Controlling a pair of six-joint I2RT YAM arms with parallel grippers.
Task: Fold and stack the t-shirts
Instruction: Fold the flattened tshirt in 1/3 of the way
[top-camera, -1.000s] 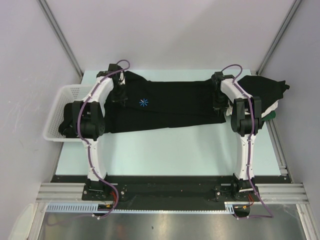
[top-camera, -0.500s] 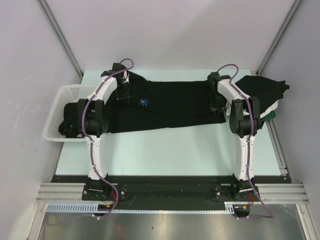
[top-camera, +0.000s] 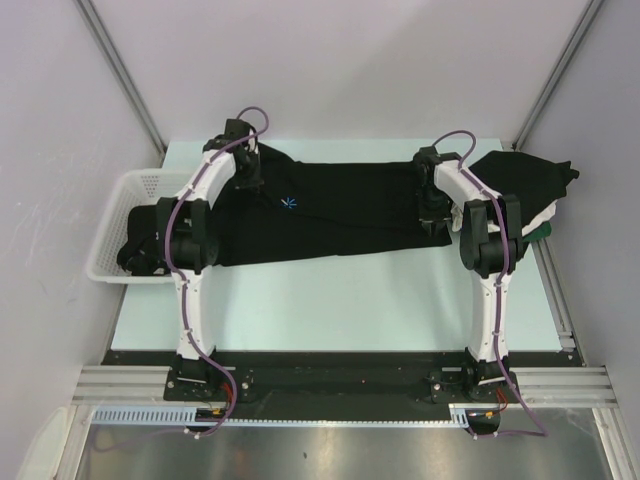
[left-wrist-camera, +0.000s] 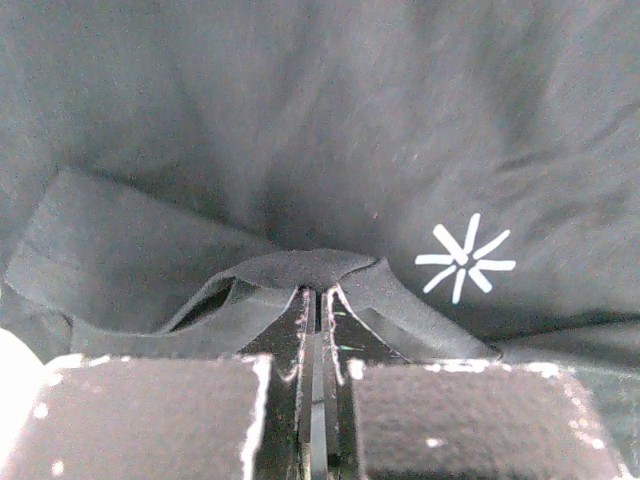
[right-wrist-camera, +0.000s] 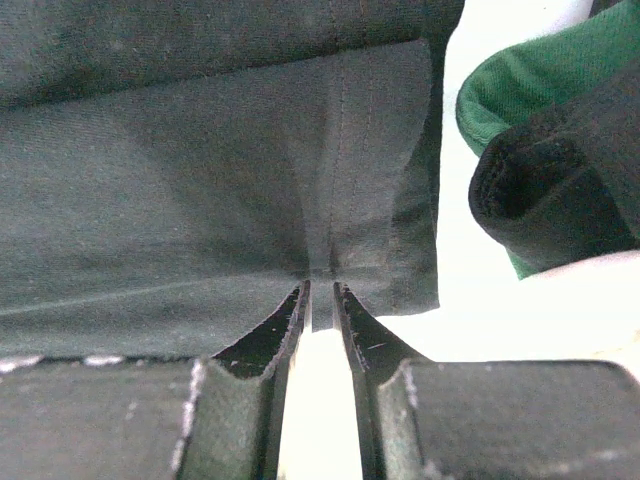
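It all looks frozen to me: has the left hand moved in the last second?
Yes. The left hand, shut on the black t-shirt, has shifted toward the table's far edge.

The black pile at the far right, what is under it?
A white layer and a green edge peek out beneath the black pile. How many shirts lie there is hidden by the top cloth and the right arm.
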